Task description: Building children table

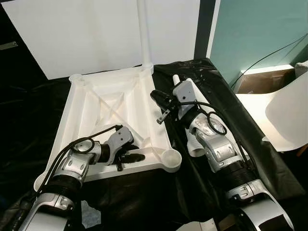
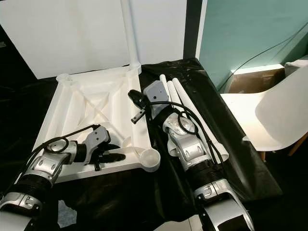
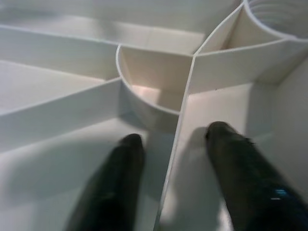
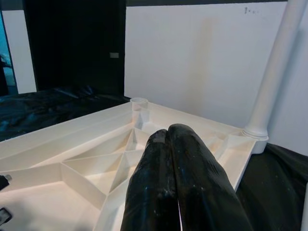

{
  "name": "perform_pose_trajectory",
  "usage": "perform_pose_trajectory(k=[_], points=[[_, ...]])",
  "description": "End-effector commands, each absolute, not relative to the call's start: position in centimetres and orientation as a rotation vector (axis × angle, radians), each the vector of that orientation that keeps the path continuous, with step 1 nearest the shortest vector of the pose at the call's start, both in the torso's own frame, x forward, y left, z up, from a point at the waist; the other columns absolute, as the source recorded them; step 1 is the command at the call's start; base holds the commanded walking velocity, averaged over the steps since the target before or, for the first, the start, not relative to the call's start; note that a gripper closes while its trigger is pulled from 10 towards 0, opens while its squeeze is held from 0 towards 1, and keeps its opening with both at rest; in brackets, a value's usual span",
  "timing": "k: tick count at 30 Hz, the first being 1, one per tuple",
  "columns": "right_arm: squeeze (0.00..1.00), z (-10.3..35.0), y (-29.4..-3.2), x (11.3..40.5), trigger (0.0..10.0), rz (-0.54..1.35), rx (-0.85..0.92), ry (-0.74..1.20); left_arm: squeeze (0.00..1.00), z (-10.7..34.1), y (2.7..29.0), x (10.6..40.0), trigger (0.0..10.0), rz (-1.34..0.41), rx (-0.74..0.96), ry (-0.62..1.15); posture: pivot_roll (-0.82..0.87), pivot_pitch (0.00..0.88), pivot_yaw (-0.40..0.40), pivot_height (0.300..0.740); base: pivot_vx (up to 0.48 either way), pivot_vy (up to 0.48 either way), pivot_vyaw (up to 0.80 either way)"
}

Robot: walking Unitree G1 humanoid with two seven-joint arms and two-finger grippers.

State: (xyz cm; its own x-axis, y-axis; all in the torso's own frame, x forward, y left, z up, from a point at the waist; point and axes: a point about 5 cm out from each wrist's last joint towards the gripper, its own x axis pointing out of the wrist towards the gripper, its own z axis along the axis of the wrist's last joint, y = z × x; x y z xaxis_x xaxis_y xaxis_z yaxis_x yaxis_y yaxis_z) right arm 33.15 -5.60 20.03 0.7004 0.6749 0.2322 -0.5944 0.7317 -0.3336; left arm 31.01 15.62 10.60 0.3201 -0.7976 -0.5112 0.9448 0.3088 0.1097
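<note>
The white tabletop [image 1: 96, 113] lies upside down on black sheeting [image 1: 29, 110], ribs up, with one leg [image 1: 143, 33] standing in its far right corner socket. At its near edge the left gripper [image 1: 131, 156] rests inside the frame, fingers [image 3: 120, 183] parted either side of a thin rib, clamping nothing. To the right, the right gripper [image 1: 161, 101] hovers over the tabletop's right rim, fingers pressed together and empty. Loose legs [image 2: 185, 103] lie right of it.
</note>
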Motion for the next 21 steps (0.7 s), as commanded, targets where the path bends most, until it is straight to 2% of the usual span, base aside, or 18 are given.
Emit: perform_pose_trajectory(k=[1, 2, 10, 11, 14, 17, 18, 20, 21], points=[[0.00, 19.8, -5.5, 33.1, 10.0, 0.714, -0.242, -0.346, 0.59, 11.4, 16.2, 31.9, 10.0, -0.939, 0.466, 0.259, 0.01, 0.000, 0.069, 0.740, 0.000, 0.000, 0.00], [0.00, 19.8, -5.5, 33.1, 10.0, 0.715, -0.242, -0.345, 0.00, 12.2, 16.0, 31.5, 10.0, -0.991, 0.445, 0.194, 0.01, 0.000, 0.067, 0.740, 0.000, 0.000, 0.00], [0.00, 19.6, -5.6, 33.1, 10.0, 0.702, -0.235, -0.332, 0.00, 16.4, 16.3, 30.2, 10.0, -1.098, 0.278, -0.029, 0.00, 0.000, 0.060, 0.740, 0.000, 0.000, 0.00], [0.00, 19.4, -5.9, 33.1, 10.0, 0.675, -0.217, -0.309, 0.00, 18.5, 16.7, 30.0, 10.0, -1.066, 0.178, -0.137, 0.00, 0.000, 0.056, 0.740, 0.000, 0.000, 0.00], [0.00, 19.4, -6.0, 33.1, 10.0, 0.668, -0.213, -0.304, 0.00, 18.9, 16.8, 30.0, 10.0, -1.056, 0.158, -0.157, 0.00, 0.000, 0.056, 0.740, 0.000, 0.000, 0.00], [0.00, 18.9, -6.6, 33.3, 10.0, 0.597, -0.138, -0.232, 0.00, 19.6, 17.2, 30.6, 10.0, -0.936, 0.105, -0.216, -0.02, 0.000, 0.056, 0.740, 0.000, 0.000, 0.00], [1.00, 18.6, -7.4, 33.7, 10.0, 0.527, -0.102, -0.182, 0.00, 19.6, 17.4, 31.1, 10.0, -0.846, 0.089, -0.234, -0.02, 0.000, 0.055, 0.740, 0.000, 0.000, 0.00], [1.00, 18.4, -9.1, 34.3, 10.0, 0.423, -0.047, -0.104, 0.00, 19.2, 17.3, 31.5, 10.0, -0.725, 0.055, -0.248, -0.03, 0.000, 0.055, 0.740, 0.000, 0.000, 0.00], [1.00, 18.4, -9.1, 34.3, 10.0, 0.423, -0.047, -0.104, 0.00, 19.2, 17.3, 31.5, 10.0, -0.725, 0.055, -0.248, -0.03, 0.000, 0.055, 0.740, 0.000, 0.000, 0.00]])
